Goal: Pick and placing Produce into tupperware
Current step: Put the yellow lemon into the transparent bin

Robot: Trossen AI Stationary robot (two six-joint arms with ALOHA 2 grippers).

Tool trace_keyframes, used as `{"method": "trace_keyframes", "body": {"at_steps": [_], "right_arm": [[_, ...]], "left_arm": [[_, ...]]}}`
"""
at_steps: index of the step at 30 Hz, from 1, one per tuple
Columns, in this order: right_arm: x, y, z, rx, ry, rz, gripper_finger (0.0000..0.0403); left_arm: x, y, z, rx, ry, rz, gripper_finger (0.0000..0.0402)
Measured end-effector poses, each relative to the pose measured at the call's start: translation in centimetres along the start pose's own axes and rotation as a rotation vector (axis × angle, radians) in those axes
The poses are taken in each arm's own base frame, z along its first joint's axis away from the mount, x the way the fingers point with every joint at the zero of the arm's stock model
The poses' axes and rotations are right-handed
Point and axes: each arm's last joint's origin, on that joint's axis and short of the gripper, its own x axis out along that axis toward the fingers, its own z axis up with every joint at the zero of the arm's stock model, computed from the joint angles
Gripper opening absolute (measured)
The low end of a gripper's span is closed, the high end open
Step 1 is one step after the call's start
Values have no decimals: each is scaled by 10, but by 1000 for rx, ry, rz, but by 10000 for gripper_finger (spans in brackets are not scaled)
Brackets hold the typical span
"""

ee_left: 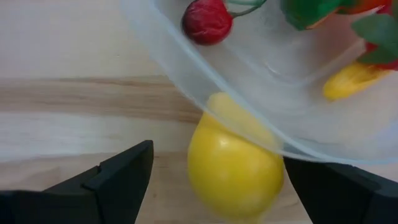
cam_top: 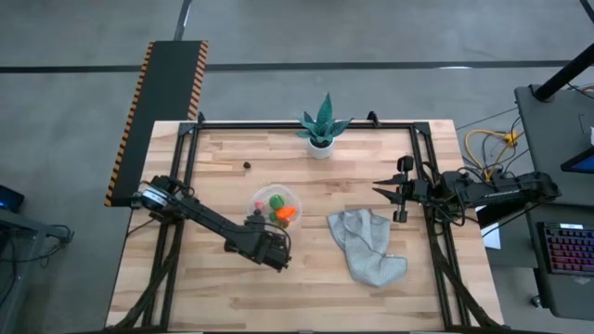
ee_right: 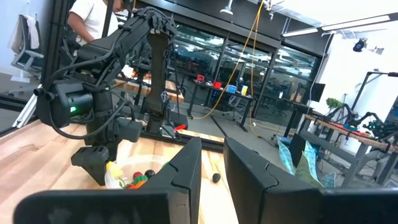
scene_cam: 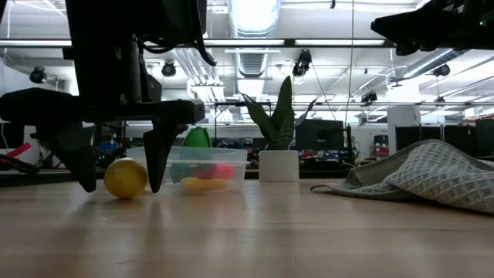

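Note:
The clear tupperware sits mid-table and holds red, green, orange and yellow toy produce. In the low view a yellow toy lemon rests on the table on the near side of the tupperware. In the left wrist view the lemon lies partly under the rim. My left gripper is open and low at the table, with one finger on either side of the lemon. A tiny dark produce piece lies alone farther back. My right gripper waits slightly open, raised, near the table's right side. My left gripper stands open around the lemon, coming down from above. One finger is clearly apart from it. The other finger is close to the lemon's side, and I cannot tell whether it touches.
A crumpled grey cloth lies right of the tupperware. A spiky green plant in a white pot stands at the far edge. Bare wood shows on the table's left and near parts. A person shows in the room beyond, in the right wrist view.

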Motion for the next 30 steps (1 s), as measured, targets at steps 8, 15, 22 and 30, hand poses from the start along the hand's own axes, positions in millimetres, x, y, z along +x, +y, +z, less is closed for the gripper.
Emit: {"method": "trace_keyframes", "body": {"at_steps": [8, 15, 22, 30], "right_arm": [[0, 0, 0, 0, 0, 0, 61], [0, 0, 0, 0, 0, 0, 61], [0, 0, 0, 3, 0, 0, 61], [0, 0, 0, 4, 0, 0, 61]], "left_arm": [[2, 1, 1, -8, 6, 14, 332], [5, 1, 5, 7, 5, 18, 288], [6, -2, 5, 21, 15, -5, 233], [6, -3, 4, 47, 36, -11, 186]]}}
